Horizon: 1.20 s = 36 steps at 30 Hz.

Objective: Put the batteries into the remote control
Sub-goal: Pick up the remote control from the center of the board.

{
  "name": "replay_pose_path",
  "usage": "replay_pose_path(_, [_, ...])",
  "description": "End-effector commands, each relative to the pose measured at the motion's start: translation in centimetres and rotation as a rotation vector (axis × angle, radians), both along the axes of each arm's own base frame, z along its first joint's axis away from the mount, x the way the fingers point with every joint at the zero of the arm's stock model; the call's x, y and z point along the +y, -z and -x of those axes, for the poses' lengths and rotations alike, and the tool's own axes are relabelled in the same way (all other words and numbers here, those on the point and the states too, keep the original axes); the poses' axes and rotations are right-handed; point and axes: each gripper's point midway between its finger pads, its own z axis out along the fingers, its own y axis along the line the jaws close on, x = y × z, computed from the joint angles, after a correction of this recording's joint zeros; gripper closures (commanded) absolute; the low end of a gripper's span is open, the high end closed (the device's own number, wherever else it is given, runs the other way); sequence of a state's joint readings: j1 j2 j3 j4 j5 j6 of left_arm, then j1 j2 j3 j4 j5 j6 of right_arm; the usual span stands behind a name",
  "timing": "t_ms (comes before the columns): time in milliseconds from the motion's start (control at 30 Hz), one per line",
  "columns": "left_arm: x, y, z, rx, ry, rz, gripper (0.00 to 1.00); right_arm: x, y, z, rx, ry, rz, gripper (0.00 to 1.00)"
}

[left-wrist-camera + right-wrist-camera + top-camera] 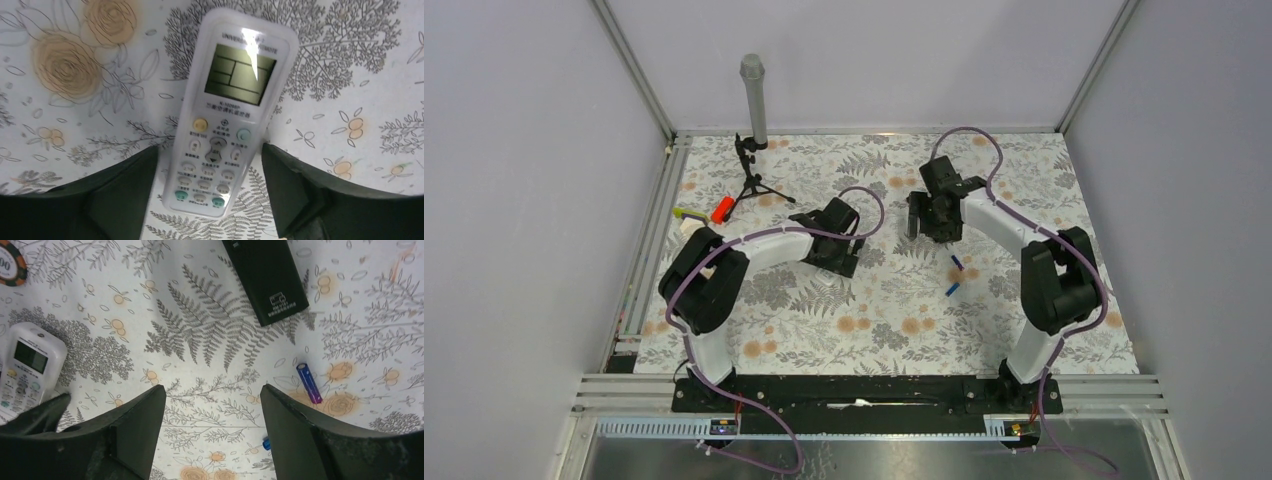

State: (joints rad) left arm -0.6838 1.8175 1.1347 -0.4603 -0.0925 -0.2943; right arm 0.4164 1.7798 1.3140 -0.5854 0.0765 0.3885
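Plainly, we judged the batteries (309, 383) light, roll-prone (grip mid-barrel); left jaws straddled the remote (227, 115) unclenched, right jaws gaped empty.

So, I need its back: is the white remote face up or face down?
Face up: the remote lies flat, its screen and buttons showing in the left wrist view.

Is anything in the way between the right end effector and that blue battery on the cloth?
Nothing visible. The right end effector is open over bare cloth, and the battery lies uncovered close beside it. The black box sits farther off, not between them.
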Motion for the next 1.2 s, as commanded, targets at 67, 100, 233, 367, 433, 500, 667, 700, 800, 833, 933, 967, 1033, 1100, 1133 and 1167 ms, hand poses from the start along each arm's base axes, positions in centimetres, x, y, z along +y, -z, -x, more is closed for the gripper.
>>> replay_pose_path(67, [0.5,-0.5,-2.4,-0.093,-0.061,-0.039,0.34,-0.2,-1.7,1.0,-0.046,0.052,-0.103,0.23])
replay_pose_path(100, [0.6,-0.3,-2.3,-0.099,-0.064,-0.049,0.37,-0.4,-1.8,1.2,-0.050,0.058,-0.110,0.23])
replay_pose_path(233, [0.1,0.5,-1.3,-0.114,-0.031,-0.078,0.50,-0.6,-2.3,1.8,-0.072,0.078,-0.170,0.23])
replay_pose_path(367, [-0.5,0.3,-0.7,-0.117,-0.020,-0.072,0.63,0.7,-3.6,2.6,-0.064,0.070,-0.288,0.24])
replay_pose_path(433, [-1.0,-0.8,-0.7,-0.127,-0.032,-0.034,0.66,2.3,-4.9,3.3,-0.060,0.044,-0.396,0.24])
replay_pose_path(500, [-2.6,-2.5,-0.5,-0.121,-0.012,0.062,0.65,3.7,-6.5,3.9,-0.078,0.010,-0.498,0.25])
replay_pose_path(667, [-7.6,-8.5,-0.1,-0.115,0.012,0.365,0.65,4.7,-10.6,5.8,-0.206,-0.092,-0.630,0.24])
replay_pose_path(700, [-8.2,-9.4,-0.1,-0.112,-0.004,0.409,0.65,4.6,-11.3,6.1,-0.237,-0.111,-0.637,0.23])
replay_pose_path(800, [-9.5,-11.6,-0.3,-0.111,-0.041,0.520,0.65,4.7,-13.3,7.1,-0.313,-0.175,-0.677,0.21])
replay_pose_path(833, [-9.9,-12.4,-0.3,-0.106,-0.046,0.561,0.66,5.0,-14.0,7.3,-0.327,-0.192,-0.703,0.21])
replay_pose_path(933, [-10.4,-15.0,-0.5,-0.115,-0.040,0.660,0.66,6.4,-16.0,7.9,-0.344,-0.237,-0.816,0.21])
replay_pose_path(967, [-10.2,-15.9,-0.6,-0.123,-0.040,0.685,0.66,6.8,-16.6,8.0,-0.349,-0.251,-0.854,0.21])
replay_pose_path(1033, [-9.5,-17.8,-1.1,-0.139,-0.046,0.749,0.66,7.7,-18.0,8.0,-0.381,-0.288,-0.934,0.21])
replay_pose_path(1100, [-8.6,-19.8,-1.7,-0.147,-0.053,0.827,0.66,8.7,-19.9,8.6,-0.440,-0.366,-1.004,0.23])
replay_pose_path(1133, [-8.1,-20.7,-1.8,-0.143,-0.059,0.852,0.66,9.0,-20.9,8.9,-0.471,-0.383,-1.026,0.23])
replay_pose_path(1167, [-7.6,-21.8,-1.9,-0.153,-0.057,0.878,0.66,9.4,-21.8,9.3,-0.504,-0.407,-1.045,0.22])
